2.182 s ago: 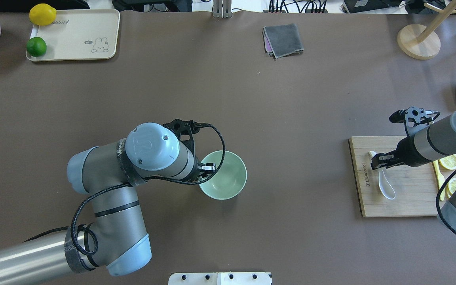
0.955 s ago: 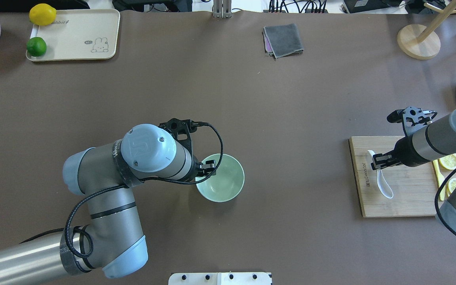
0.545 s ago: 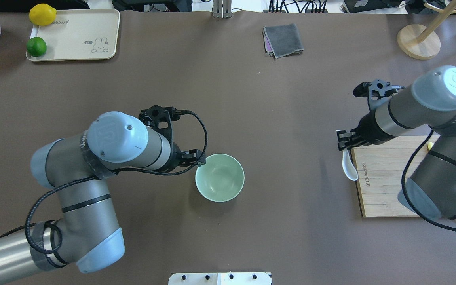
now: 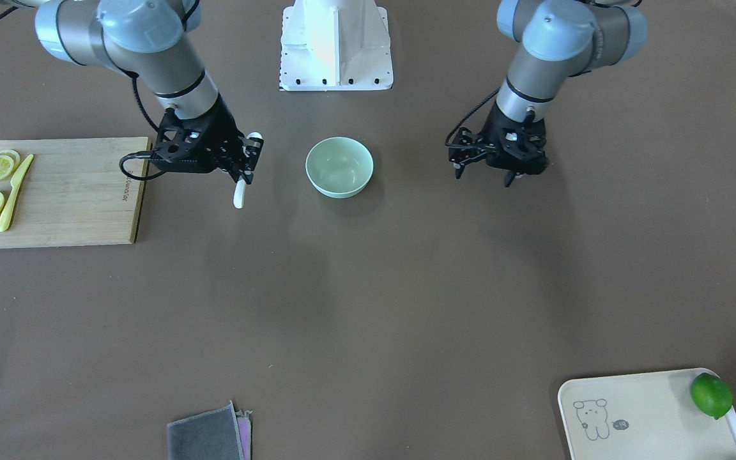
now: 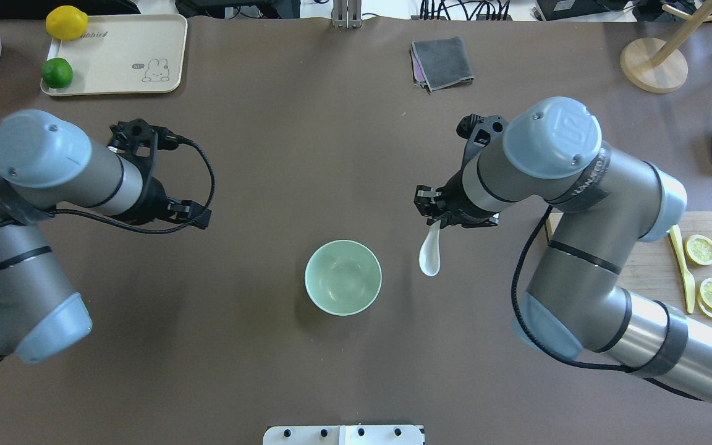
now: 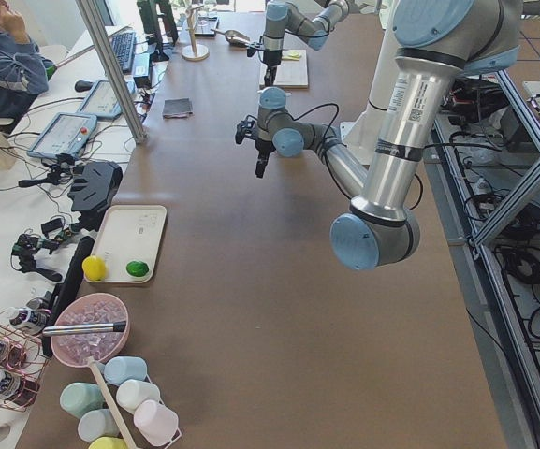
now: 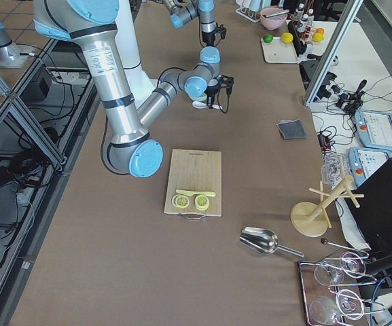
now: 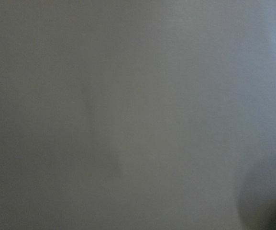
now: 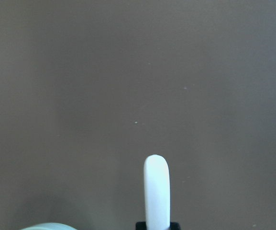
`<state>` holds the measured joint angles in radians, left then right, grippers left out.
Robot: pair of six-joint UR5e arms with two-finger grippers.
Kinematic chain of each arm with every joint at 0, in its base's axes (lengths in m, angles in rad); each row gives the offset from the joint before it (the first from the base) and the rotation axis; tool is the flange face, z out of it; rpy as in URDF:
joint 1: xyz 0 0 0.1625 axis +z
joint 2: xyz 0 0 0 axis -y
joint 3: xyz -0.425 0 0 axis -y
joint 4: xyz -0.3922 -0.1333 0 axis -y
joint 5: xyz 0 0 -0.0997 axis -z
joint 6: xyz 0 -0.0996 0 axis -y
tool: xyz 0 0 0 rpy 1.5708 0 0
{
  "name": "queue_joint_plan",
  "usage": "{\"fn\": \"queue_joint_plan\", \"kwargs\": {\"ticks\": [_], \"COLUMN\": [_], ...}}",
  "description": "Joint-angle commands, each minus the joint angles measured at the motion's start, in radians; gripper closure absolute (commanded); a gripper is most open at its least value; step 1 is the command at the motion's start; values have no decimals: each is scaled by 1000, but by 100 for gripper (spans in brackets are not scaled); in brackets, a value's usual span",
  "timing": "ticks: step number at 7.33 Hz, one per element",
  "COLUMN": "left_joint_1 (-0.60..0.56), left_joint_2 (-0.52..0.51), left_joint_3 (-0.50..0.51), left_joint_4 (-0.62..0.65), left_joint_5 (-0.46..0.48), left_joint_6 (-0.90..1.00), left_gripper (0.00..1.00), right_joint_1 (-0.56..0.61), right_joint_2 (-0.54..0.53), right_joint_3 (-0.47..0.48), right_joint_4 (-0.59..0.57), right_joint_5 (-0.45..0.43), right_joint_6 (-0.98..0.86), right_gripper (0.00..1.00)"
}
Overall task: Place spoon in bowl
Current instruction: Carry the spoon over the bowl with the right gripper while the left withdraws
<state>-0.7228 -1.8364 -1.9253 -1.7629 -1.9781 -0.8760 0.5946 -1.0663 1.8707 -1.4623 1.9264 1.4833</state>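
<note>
Spoon [image 4: 238, 193] hangs from the right fingers [image 4: 245, 160], pinched by its handle, beside the bowl [image 4: 339, 167]. Overhead: transport step, spoon short of the rim above worktop [image 5: 356, 154]; left fingers [image 5: 198, 217] spread, empty. Next: carry over, lower, release.

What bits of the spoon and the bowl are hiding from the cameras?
- Overhead view: the right gripper covers the top of the spoon handle.
- Right wrist view: the bottom edge cuts off the spoon where it is held, and the bowl is only a sliver there.
- Left wrist view: all blurry grey, with only a pale sliver at the bottom right corner.
- Exterior right view: the spoon is too small to make out its shape.
</note>
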Motion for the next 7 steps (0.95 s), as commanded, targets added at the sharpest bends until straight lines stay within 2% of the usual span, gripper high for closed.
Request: {"fn": "queue_joint_plan", "kwargs": {"ticks": [1,2,3,5,6,7], "left_joint_1": [-172,-223,-245,-247,-247,-251], "left_joint_2": [144,175,183,183,183,183], "left_joint_3": [21,32,40,40,40,48], "left_joint_4": [-73,-78,-78,-78,-78,-78], "left_joint_5": [-132,-166,-183,-186,-186,-186], "left_joint_6": [248,323,347,342,344,347], "left_gripper": [3,3,3,3,3,3], "right_joint_1": [-93,-126,-148,-170,-168,-142], "right_joint_2": [168,202,204,206,204,198], "right_joint_3": [-137,-183,-186,-206,-206,-196], "right_joint_4": [-3,-3,-3,-1,-1,-3], "right_joint_5": [-149,-194,-217,-262,-264,-250], "right_joint_6": [210,228,236,230,224,209], "right_gripper": [100,100,100,99,1,0]}}
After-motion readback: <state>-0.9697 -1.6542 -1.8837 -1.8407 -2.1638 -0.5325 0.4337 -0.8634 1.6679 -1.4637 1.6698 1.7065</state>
